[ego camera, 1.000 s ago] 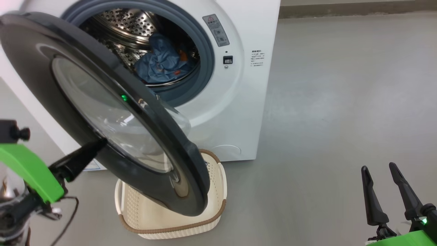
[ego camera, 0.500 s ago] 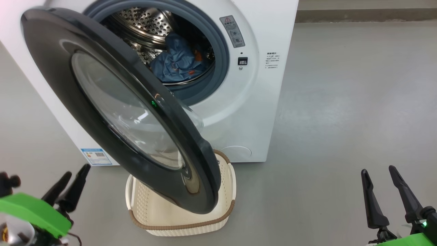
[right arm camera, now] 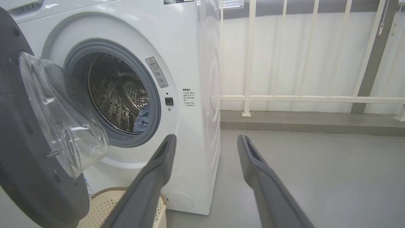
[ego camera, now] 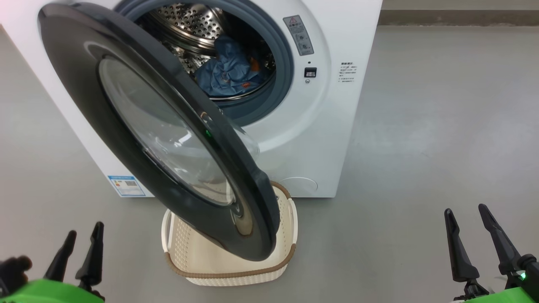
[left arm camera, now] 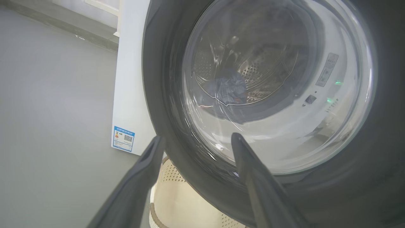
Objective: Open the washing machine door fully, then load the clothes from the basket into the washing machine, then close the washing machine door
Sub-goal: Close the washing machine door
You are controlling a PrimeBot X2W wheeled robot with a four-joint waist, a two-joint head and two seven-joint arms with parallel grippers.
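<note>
Hanging partly open across the upper left and centre of the head view, the washing machine door covers the left side of the drum mouth and most of the basket at lower centre, so only the near brown rim, one white handle and a strip of perforated cream interior show; whether anything lies under the door's lower edge cannot be told; the washing machine itself is cut off at the top of the frame, its blue label sticker too small to read; inside the steel drum, upper centre, the clothes sit as a crumpled blue heap with small orange marks, their print not legible; through the door glass in the left wrist view they are a dim blur; the left gripper, lower left, has its fingers spread wide and holds nothing; the right gripper, lower right, likewise stands wide open and empty above the grey floor.
</note>
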